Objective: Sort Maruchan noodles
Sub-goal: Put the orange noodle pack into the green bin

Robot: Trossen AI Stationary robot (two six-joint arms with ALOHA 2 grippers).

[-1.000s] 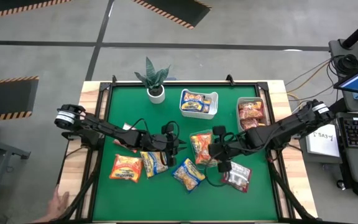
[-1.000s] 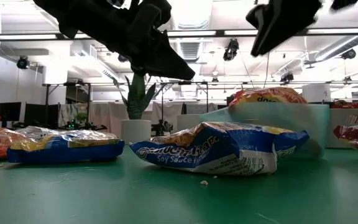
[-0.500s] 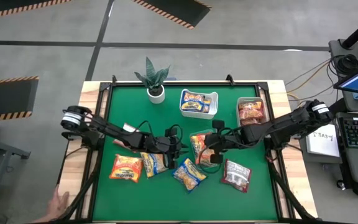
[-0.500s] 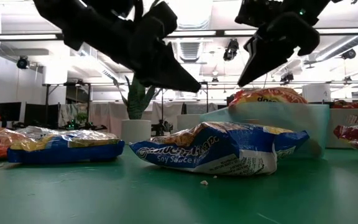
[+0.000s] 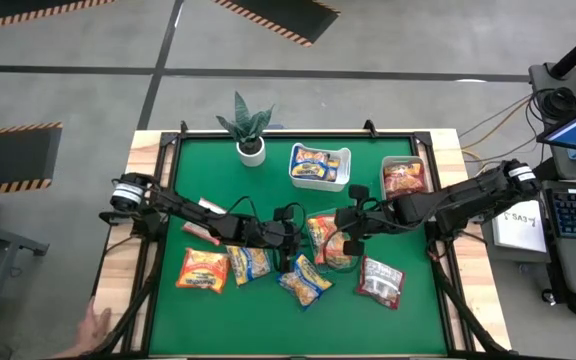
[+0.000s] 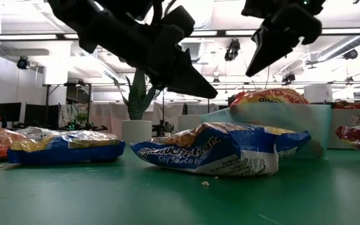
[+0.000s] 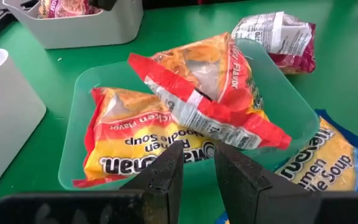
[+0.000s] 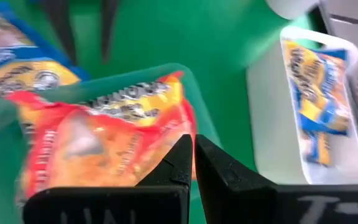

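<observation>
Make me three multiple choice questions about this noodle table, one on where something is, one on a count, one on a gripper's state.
1. Where is the potted plant?
A. far edge of the mat
B. inside the clear tray
C. on the floor

2. How many orange packets lie in the clear tray?
A. none
B. two
C. five

3. The right gripper is:
A. shut and empty
B. gripping the plant
C. wide open

Answers: 1 A, it stands by the mat's far edge. 2 B, the left wrist view shows two. 3 A, its fingers meet above the tray with nothing between.
</observation>
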